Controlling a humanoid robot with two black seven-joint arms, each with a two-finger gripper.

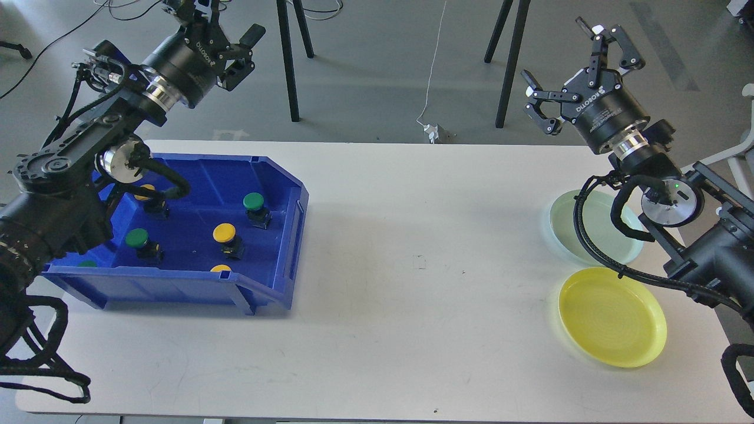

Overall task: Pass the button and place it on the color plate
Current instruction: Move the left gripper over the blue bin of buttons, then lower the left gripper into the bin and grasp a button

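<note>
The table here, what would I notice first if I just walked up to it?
Probably the big blue bin on the left of the white table, with green and yellow buttons scattered inside. Then the bright yellow plate near the right front edge, with a pale green plate just behind it. Above both ends hang black robot arms, and the right gripper is wide open.

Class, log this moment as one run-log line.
left claw: open, empty | right claw: open, empty | buttons: in blue bin | yellow plate: empty

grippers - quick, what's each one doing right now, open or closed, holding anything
Left tool: open, holding nothing, raised behind the blue bin.
Right tool: open, holding nothing, raised behind the plates.
</note>
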